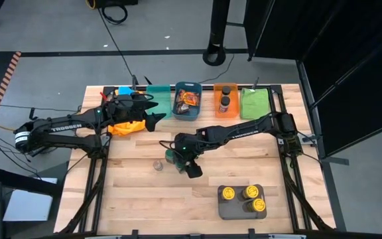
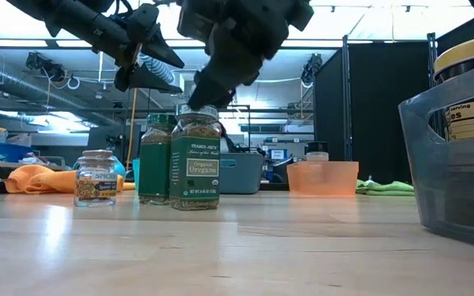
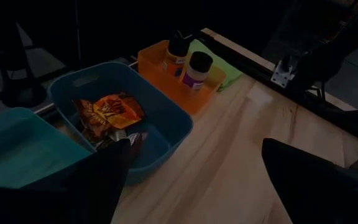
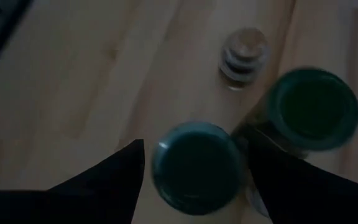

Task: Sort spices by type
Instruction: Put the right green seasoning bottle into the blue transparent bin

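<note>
Right gripper point(image 4: 194, 163) sits directly over a green-lidded oregano jar point(image 4: 197, 165), fingers spread w/ the lid between them, one each side; not clamped as far as the right wrist view shows. Second green-lidded jar point(image 4: 314, 109) stands just beside it, touching or nearly so. Small grey-lidded jar point(image 4: 244, 53) a bit further off on bare wood.

Low view, centre frame: oregano jar point(image 2: 195, 162) upright on table point(image 2: 237, 247), label reads "Organic Oregano"; second green jar point(image 2: 155, 159) just behind/left of it. Small "Spice" jar point(image 2: 95, 178) at left, apart from both. Right gripper point(image 2: 208, 90) comes down onto the oregano lid from above.

High view: right gripper point(image 1: 181, 156) at mid-table, centre frame; small jar point(image 1: 157, 164) just left of it. Grey tray point(image 1: 242, 202) lower right holds three yellow-lidded jars point(image 1: 228, 193). Along top edge of table: teal bin point(image 1: 158, 99), blue bin point(image 1: 187, 101) w/ orange foil packets point(image 1: 190, 99), orange bin point(image 1: 225, 99) w/ two dark-lidded jars point(image 1: 225, 101), green cloth point(image 1: 255, 103). Orange cloth point(image 1: 126, 127) at upper left under left arm.

Left gripper point(image 1: 152, 109) hovers open, empty, near teal bin, upper left-centre. Left wrist view: foil packet point(image 3: 112, 111) in blue bin point(image 3: 166, 121), dark-lidded jars point(image 3: 196, 68) in orange bin point(image 3: 166, 78).
</note>
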`<state>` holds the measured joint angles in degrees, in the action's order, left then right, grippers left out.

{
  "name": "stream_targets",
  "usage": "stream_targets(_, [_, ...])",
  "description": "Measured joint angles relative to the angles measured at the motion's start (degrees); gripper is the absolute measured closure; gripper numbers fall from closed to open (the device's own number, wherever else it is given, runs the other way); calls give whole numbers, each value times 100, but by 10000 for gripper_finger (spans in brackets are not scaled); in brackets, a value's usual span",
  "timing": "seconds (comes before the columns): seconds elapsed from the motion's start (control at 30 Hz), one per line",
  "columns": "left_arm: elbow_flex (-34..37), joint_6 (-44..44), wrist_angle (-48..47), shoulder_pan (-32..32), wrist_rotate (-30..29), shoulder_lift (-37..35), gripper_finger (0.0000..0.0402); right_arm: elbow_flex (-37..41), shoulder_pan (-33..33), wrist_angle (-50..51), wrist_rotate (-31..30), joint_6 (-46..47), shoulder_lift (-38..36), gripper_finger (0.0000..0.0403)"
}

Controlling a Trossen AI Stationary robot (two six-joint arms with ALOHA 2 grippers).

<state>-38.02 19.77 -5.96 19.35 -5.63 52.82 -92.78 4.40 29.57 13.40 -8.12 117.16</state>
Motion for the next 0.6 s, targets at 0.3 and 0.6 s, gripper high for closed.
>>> stream_targets(0.3, [0,0,2,-2,0,0,32,7,4,73,-438,-67,0,121])
stream_targets(0.6, [0,-2,2,-2,-39,0,32,288,27,-54,-524,38,-7,164])
